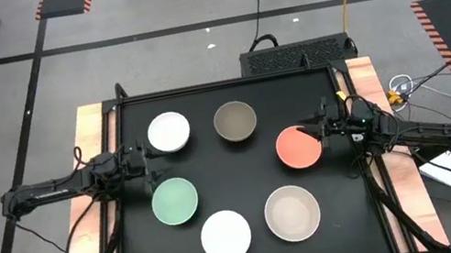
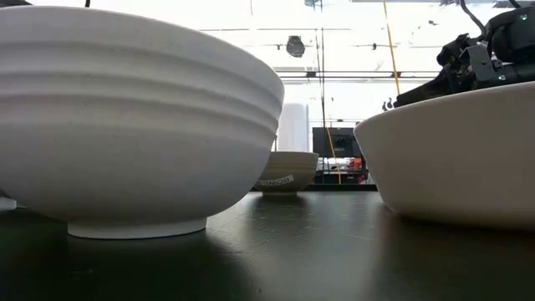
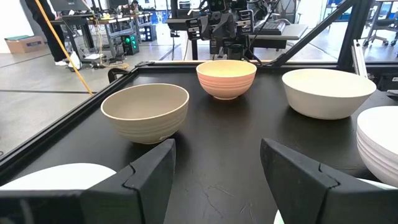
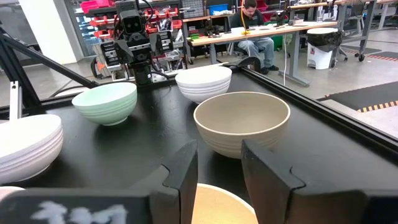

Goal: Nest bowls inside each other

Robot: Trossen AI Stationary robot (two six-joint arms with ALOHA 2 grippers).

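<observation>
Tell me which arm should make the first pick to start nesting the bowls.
Right, probably. The right end effector is open, already at the orange-coral bowl, its rim showing between the fingers in the right wrist view. The left end effector, also open, sits between the white bowl and mint green bowl, at neither.

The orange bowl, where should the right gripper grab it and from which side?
Probably the rim nearest the right gripper: the orange bowl stands upright, so one finger inside and one outside the wall, coming down from above, should hold.
</observation>
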